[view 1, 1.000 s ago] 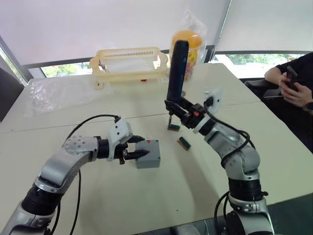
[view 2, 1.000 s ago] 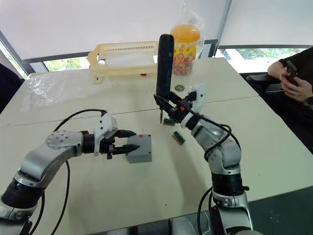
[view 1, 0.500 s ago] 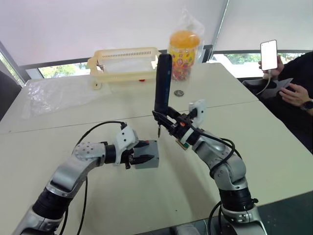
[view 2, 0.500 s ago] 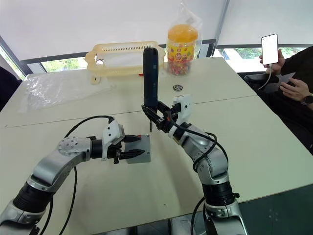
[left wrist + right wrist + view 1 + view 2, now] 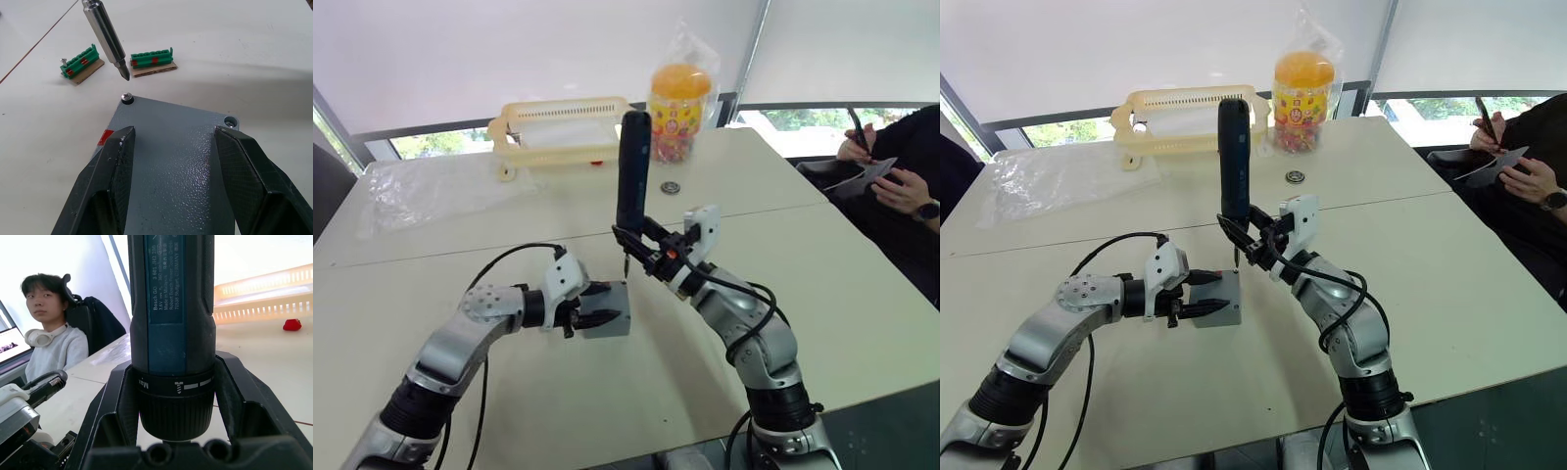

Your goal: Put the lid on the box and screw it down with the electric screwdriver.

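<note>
The right end effector (image 5: 641,253) is clenched around the lower body of the electric screwdriver (image 5: 631,168), holding it upright with the metal bit (image 5: 105,38) hanging just above and slightly off one corner screw (image 5: 127,97). The left end effector (image 5: 595,305) holds the box (image 5: 610,309) down from above, its two fingers (image 5: 113,161) lying over the lid (image 5: 171,156), which already sits flush on top. The box rests on the surface (image 5: 607,411) between the two arms.

So the lid is in place; the screwing seems barely begun. That near screw stands proud, apparently not driven home, while a second screw (image 5: 230,121) sits lower in its corner. The other corners are hidden.

Counted: one screwdriver, one box, one lid, two visible screws, and two green terminal blocks (image 5: 151,58) just beyond the box.
</note>
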Tool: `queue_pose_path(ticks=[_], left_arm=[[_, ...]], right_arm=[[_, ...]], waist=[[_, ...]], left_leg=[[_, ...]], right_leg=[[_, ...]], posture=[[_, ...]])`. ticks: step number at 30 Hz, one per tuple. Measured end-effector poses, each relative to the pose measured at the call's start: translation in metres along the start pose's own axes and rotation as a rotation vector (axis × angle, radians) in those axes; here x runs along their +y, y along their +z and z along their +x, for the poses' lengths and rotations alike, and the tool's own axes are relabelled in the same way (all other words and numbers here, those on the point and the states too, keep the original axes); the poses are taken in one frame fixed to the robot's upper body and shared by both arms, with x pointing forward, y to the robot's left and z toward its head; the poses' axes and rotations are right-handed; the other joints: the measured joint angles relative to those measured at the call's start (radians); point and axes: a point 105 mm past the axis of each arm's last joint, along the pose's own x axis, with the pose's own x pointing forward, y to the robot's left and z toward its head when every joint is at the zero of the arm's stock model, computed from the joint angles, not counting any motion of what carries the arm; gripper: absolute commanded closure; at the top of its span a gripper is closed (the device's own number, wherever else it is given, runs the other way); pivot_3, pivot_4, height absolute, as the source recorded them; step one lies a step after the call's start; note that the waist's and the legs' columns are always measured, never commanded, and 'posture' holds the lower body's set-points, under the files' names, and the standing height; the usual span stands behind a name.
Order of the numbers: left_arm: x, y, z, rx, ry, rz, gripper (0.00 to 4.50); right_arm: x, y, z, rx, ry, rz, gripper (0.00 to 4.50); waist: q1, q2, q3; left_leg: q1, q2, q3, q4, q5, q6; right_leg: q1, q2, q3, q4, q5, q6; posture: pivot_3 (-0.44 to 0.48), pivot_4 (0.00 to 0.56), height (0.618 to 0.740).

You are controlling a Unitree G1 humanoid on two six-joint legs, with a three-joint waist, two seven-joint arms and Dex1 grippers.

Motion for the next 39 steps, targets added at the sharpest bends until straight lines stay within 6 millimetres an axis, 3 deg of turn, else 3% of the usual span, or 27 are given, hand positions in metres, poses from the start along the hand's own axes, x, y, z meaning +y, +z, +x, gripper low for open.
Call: queue_pose_path(ticks=[32,39], left_arm=[[-0.001,-0.001,-0.001,0.007,0.02,-0.01,1.93],[0.0,-0.001,-0.001,0.007,0.021,-0.01,1.93]], right_arm=[[0.001,-0.014,0.004,0.006,0.011,-0.01,2.73],[0.006,-0.017,0.002,-0.006,0.029,-0.08,2.73]], waist=[[0.0,0.0,0.0],[0.0,0.0,0.0]], left_leg=[[0.001,0.0,0.0,0.0,0.0,0.0],[0.001,0.0,0.0,0.0,0.0,0.0]], right_leg=[[0.001,0.0,0.0,0.0,0.0,0.0],[0.001,0.0,0.0,0.0,0.0,0.0]], posture=[[0.0,0.15,0.74],[0.0,0.15,0.74]])
